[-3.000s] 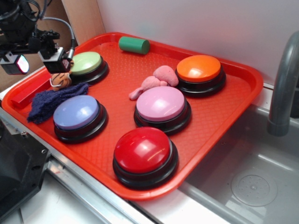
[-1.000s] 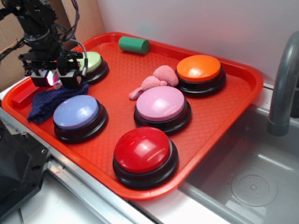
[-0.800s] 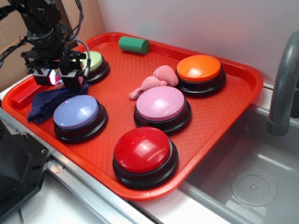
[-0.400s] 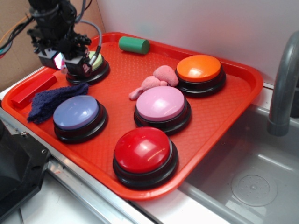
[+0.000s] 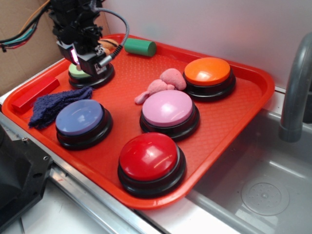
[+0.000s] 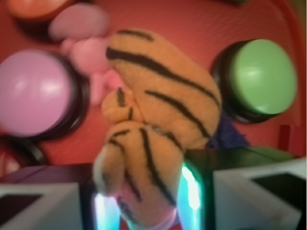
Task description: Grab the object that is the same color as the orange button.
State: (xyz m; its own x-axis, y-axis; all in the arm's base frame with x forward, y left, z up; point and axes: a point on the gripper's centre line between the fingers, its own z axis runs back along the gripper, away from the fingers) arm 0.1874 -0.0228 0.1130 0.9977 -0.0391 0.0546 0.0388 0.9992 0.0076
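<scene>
Since the plush (image 6: 153, 129) is the only thing matching the orange button (image 5: 208, 71), that's what the gripper (image 6: 144, 201) has: jaws clamped on its lower end, striped body sticking out past the fingertips. It's hanging off the tray (image 5: 234, 122), up over the green button (image 5: 80, 73) at the back left. Looks like the grab's basically done; the pinch just has to hold.

Place: a toy kitchen set up for robot trials
Sink: grey basin (image 5: 263, 190) with a grey faucet (image 5: 296, 92) at the right
Tray: red plastic tray (image 5: 253, 105) bearing dome buttons
Backdrop: plain white wall (image 5: 204, 24), cardboard (image 5: 24, 53) at the left
</scene>
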